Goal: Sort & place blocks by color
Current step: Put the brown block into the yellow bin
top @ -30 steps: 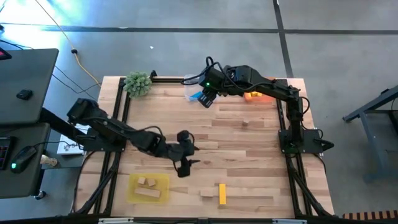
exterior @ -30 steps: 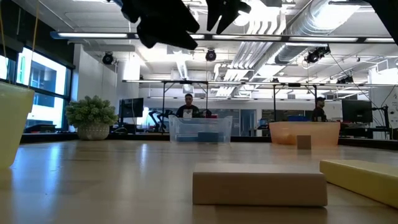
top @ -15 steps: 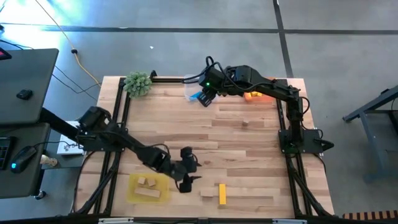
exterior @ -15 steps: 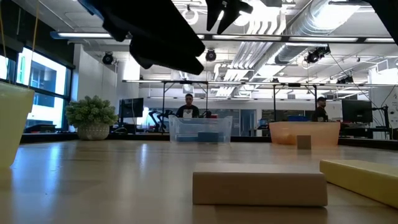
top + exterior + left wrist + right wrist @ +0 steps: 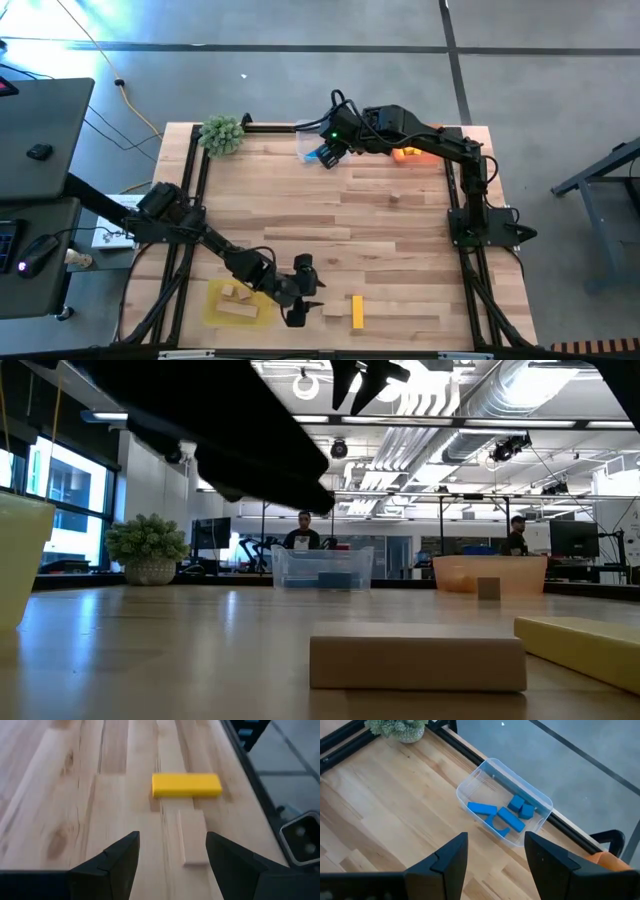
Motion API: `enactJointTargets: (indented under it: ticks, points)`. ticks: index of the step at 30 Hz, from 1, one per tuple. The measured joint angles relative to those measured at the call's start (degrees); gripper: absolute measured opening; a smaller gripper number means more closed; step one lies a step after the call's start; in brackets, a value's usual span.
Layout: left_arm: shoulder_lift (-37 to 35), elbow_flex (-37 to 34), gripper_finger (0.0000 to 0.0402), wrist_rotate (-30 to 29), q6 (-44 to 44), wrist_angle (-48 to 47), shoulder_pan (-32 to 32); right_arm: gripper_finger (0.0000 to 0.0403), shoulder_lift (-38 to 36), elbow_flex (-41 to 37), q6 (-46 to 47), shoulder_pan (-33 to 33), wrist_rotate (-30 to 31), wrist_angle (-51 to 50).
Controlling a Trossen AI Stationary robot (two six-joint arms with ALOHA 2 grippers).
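A plain wood block (image 5: 192,837) lies flat on the table near its front edge, and a yellow bar (image 5: 186,785) lies just beyond it. My left gripper (image 5: 172,855) hangs open, low over the table, just short of the wood block; in the high view my left gripper (image 5: 308,305) is left of the wood block (image 5: 332,310) and the yellow bar (image 5: 357,312). My right gripper (image 5: 495,855) stands open, high above the clear tray (image 5: 540,795) that holds several blue blocks (image 5: 505,817). A small wood block (image 5: 393,197) sits alone mid-table.
A yellow tray (image 5: 262,293) with plain wood blocks sits left of my left gripper. An orange tray (image 5: 405,153) stands at the far right, next to the clear tray (image 5: 308,148). A green plant ball (image 5: 222,133) is at the far left corner. Black frame rails run along the table's sides.
My left gripper has swung toward the table's near edge and come down, ending low beside the plain wood block and the yellow bar, its fingers still open. The blocks have stayed where they were.
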Motion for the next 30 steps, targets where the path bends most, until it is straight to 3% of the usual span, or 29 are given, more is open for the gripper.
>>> enactJointTargets:
  ticks: [5, 12, 20, 30]
  points:
    - [2.24, 0.10, 0.0217, 2.24, -0.01, 3.18, 0.03, 0.0183, 0.00, -0.04, 1.24, 0.00, 0.00, -0.01]
    - [6.67, 5.38, 0.0217, 6.02, 3.48, 3.11, -1.01, 0.0183, 0.00, -0.04, 1.88, 0.00, 0.00, -0.01]
    - [7.50, 8.90, 0.0217, 1.66, 5.86, -3.07, -2.08, 0.0183, 0.00, -0.04, 2.47, 0.00, -0.02, -0.07]
    - [12.07, 10.07, 0.0217, 4.28, 5.57, -2.00, -1.99, 0.0183, 0.00, -0.04, 2.45, 0.00, -0.02, -0.05]
